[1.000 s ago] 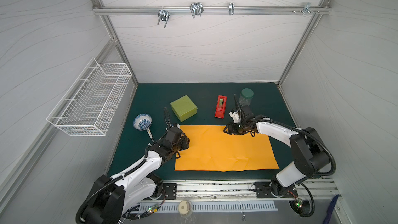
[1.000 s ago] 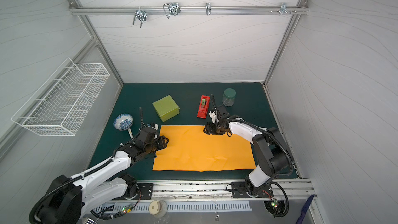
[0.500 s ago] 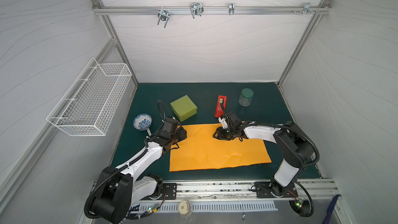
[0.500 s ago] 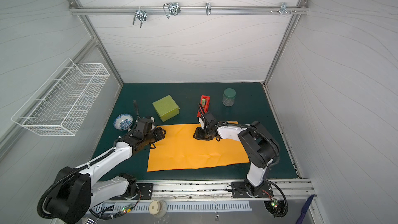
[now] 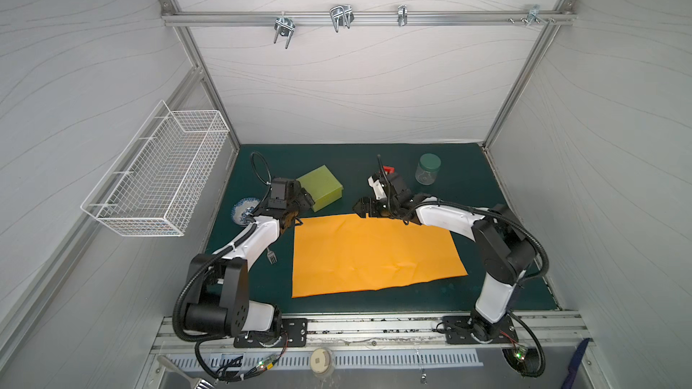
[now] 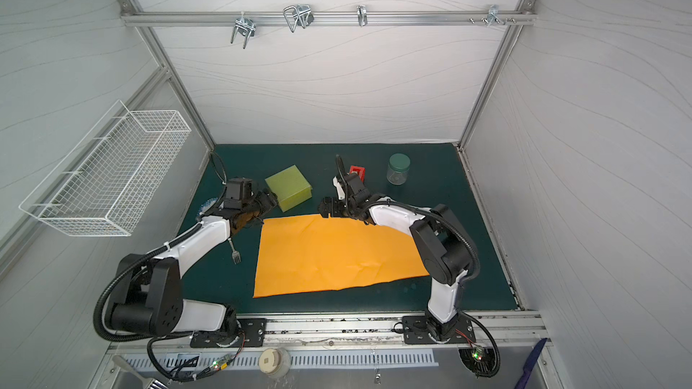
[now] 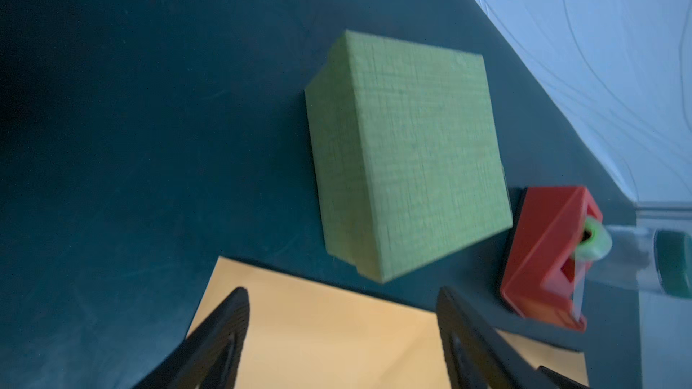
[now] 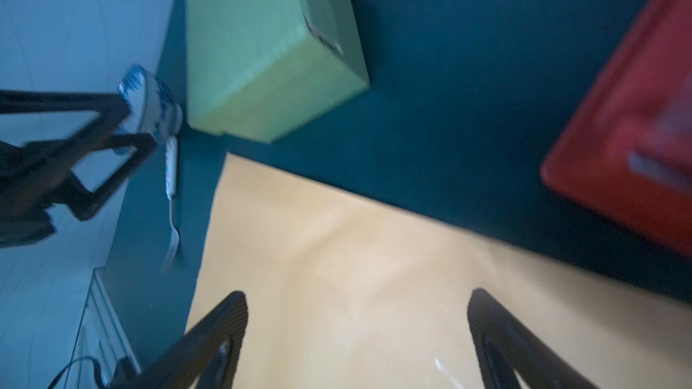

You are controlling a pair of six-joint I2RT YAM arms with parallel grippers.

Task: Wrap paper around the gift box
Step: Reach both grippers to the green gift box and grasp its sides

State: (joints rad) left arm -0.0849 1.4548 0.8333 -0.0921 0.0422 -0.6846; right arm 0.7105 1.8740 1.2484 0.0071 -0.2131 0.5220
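**Top views.** The left gripper (image 5: pixel 297 212) hangs over the far left corner of the paper (image 5: pixel 374 256), jaws spread wide and empty. The gift box (image 5: pixel 322 187) sits just beyond this gripper on the green mat (image 5: pixel 468 188), off the sheet. The right gripper (image 5: pixel 361 208) hangs over the same far edge, equally wide and empty. The box lies well apart from it, over toward the left gripper. In both top views the paper's long axis runs across from one gripper's side to the other's. The sheet lies flat and creased.

**Left wrist view.** The sheet's corner lies beneath the spread fingers (image 7: pixel 224 331). The box is straight ahead of the fingertips, with a strip of mat between it and the paper's edge. It looks olive-green, squarish and low, with the lid shut and finely textured, and it is turned at a slant to that edge. A red tape dispenser (image 7: pixel 546 256) stands just beside it.

**Right wrist view (blurred).** We see paper beneath the open jaws. The box is ahead and off toward the left arm, with a blue-patterned bowl (image 8: pixel 149 102) and a fork (image 8: pixel 172 218) beside it.

**Judgement.** The left arm is nearer. The box must come from beyond the far edge onto the sheet.
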